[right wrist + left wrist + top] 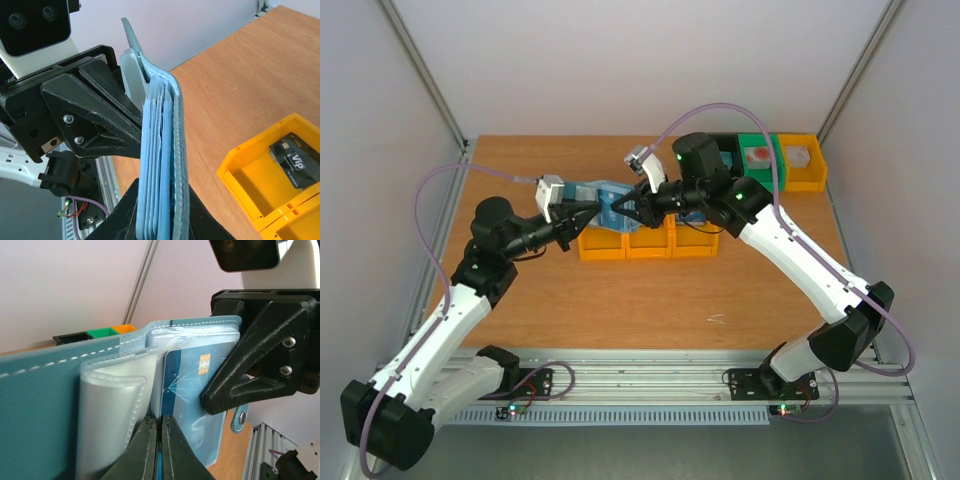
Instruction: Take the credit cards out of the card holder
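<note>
Holding the card holder (607,197) up off the table (520,300), between two grippers tip to tip above a row of yellow bins (650,243).

Reaching in from the left with the left arm: long white link slanting up from the base, bent at the elbow, dark forearm angled toward the middle, wrist camera on top. Reaching in from the right with the right arm in near mirror fashion: white link slanting up and inward, elbow farther back, wrist turned toward the left fingers.

Clamping the card holder's stack of clear sleeves with the right gripper (167,202): one finger on either face, parted only by the thickness of the stack, blue cover on the outer side. Standing on edge in that grip, fanned open toward the left fingers.

Pressing the fingers of the left gripper (159,426) flat together, only a hairline seam between them, a sliver of blue in it. Pinching, as far as the left wrist view shows, the near edge of the blue card (192,390), chip uppermost, flat against the sleeves, directly beyond the left fingertips and touching the right finger.

Lying below and to the right of the right fingers, in one of the yellow bins: a dark grey card (296,161), flat on the floor of the bin, well apart from the card holder.
</note>
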Motion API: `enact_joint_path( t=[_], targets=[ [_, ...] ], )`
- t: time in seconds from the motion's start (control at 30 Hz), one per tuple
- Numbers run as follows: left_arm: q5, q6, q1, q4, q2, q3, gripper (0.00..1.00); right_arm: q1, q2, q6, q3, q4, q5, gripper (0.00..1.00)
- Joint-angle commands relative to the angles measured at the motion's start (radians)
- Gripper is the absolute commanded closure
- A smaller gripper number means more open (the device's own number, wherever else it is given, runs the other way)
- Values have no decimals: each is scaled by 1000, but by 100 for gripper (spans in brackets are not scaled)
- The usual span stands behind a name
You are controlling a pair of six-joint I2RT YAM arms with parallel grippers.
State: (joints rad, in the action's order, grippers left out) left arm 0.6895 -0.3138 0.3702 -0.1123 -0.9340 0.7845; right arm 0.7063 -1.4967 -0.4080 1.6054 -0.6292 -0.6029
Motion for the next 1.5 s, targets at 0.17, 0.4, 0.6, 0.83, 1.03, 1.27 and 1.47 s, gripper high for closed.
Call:
enact_joint_path(
  t=[0.17,0.4,0.6,0.83,1.03,1.27,1.47],
  targets=[
    [91,4,38,-39,49,36,100,41,-14,4,18,114,-167,95],
    [71,-9,-4,38,83,38,100,-31,27,-21,0,10,-284,78],
    [69,-58,-16,-2,82,19,100,-51,51,-40,-18,-47,-334,76],
    [101,-79,-26,-33,88,21,100,-77,88,-74,-19,-123,-327,68],
    [126,-95,-25,-58,95,3,100,-79,91,-31,-44,-78,-338,93],
    [137,-102,-26,-67,53,-26,100,-78,85,15,-66,-55,-206,99],
    [238,176,-19,99,93,22,99,-78,77,15,-21,-117,-140,99]
  ],
)
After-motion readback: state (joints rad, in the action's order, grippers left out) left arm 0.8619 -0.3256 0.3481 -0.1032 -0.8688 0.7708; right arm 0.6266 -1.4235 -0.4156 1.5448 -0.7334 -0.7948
